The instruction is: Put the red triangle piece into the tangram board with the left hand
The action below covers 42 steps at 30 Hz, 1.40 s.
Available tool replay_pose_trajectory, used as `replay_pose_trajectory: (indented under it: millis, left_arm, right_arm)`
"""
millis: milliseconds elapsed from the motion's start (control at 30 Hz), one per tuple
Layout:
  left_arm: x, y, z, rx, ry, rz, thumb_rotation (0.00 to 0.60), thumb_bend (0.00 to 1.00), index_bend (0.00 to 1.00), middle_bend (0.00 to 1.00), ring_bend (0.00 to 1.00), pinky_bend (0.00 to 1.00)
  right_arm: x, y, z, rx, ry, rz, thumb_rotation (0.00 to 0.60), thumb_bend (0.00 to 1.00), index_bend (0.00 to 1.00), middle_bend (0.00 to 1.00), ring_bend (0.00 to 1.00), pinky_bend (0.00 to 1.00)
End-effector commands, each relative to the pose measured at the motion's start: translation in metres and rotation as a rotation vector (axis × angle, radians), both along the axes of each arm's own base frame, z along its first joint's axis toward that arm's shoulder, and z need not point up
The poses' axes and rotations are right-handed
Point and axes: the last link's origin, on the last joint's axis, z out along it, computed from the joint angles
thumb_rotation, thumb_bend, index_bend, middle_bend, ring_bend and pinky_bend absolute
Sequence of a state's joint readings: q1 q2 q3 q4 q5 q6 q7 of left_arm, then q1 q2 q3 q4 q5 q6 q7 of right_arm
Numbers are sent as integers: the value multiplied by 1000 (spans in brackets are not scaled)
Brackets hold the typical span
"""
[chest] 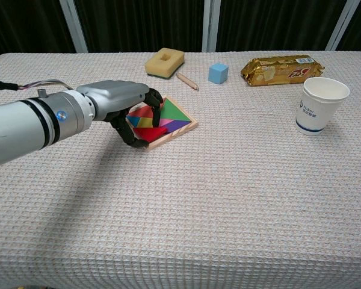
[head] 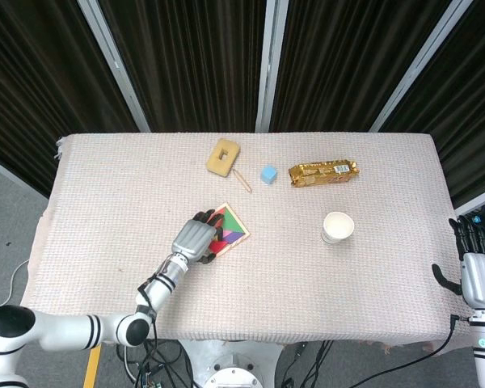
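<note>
Lighting bright, even, diffuse from overhead; both views sharp, no motion blur. Table cloth (chest: 228, 198) evenly lit, weave crisp right to the near edge. Soft shadow under the left hand (chest: 123, 108) falls toward the near edge of the table; faint one beside the paper cup (chest: 320, 105). Mild glare on the gold snack packet (chest: 281, 68). Curtains behind the table very dark, little detail. Head view slightly wide-angle.
</note>
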<state>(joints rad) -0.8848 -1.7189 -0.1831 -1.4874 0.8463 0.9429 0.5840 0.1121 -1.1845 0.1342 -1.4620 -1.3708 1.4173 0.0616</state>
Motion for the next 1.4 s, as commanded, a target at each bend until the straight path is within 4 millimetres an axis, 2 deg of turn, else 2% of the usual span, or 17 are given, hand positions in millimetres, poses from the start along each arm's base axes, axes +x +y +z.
replay_pose_trajectory:
  millis: [33,233,567,900,1133,1400]
  left_arm:
    - [1,0,0,1,-1,-2,600,294,497,98,0,128]
    - [1,0,-2,-6,-5,-1,600,292,469,99,0,127]
    - [1,-1,-1,-12,-12,-12,600,273,328,98,0,125]
    - [0,-3,8,-2,-17,-26,600,264,318,98,0,124]
    - [7,-5,13,10,-48,-39,600,262,293,96,0,124]
    - [14,1,3,27,-78,-38,600,159,202,78,0,119]
  right_arm:
    - [0,0,0,2,0,-1,600,214,0,0,0,0]
    - [-1,0,-1,4,0,-4,600,214,0,0,0,0]
    - [-1,0,0,2,0,-8,600,215,0,0,0,0]
    - [0,-1,0,1,1,-5,600,217,0,0,0,0]
    - [1,-1,1,-3,0,-3,600,220,0,0,0,0]
    - [-1,0,2,-7,-3,-11,600,225,0,0,0,0]
